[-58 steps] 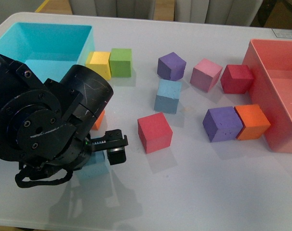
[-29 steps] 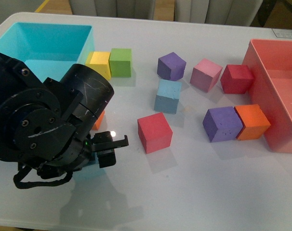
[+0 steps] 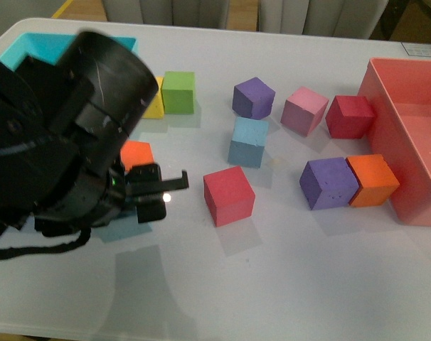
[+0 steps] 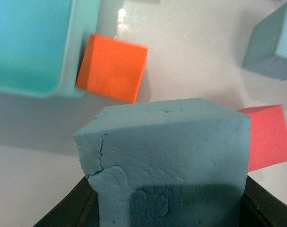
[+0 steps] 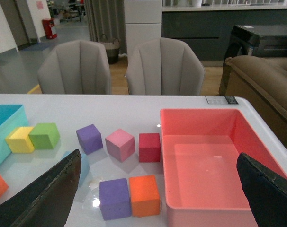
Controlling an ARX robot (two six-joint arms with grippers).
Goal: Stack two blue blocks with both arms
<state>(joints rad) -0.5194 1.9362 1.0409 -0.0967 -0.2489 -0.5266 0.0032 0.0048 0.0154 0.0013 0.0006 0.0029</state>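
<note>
My left gripper is shut on a light-blue foam block, which fills the left wrist view between the black fingers. In the front view the bulky black left arm hides most of that block. The other blue block sits on the white table near the middle, ahead and to the right of the left gripper; it also shows as a blue block in the left wrist view. My right gripper is open and holds nothing, high above the table's right side. The right arm is out of the front view.
A turquoise bin stands far left and a pink-red bin at the right edge. An orange cube and a red cube lie close to the left gripper. Green, purple, pink and dark red cubes lie beyond.
The left arm has risen and shifted toward the far side with the blue block held, uncovering the orange cube beside the turquoise bin.
</note>
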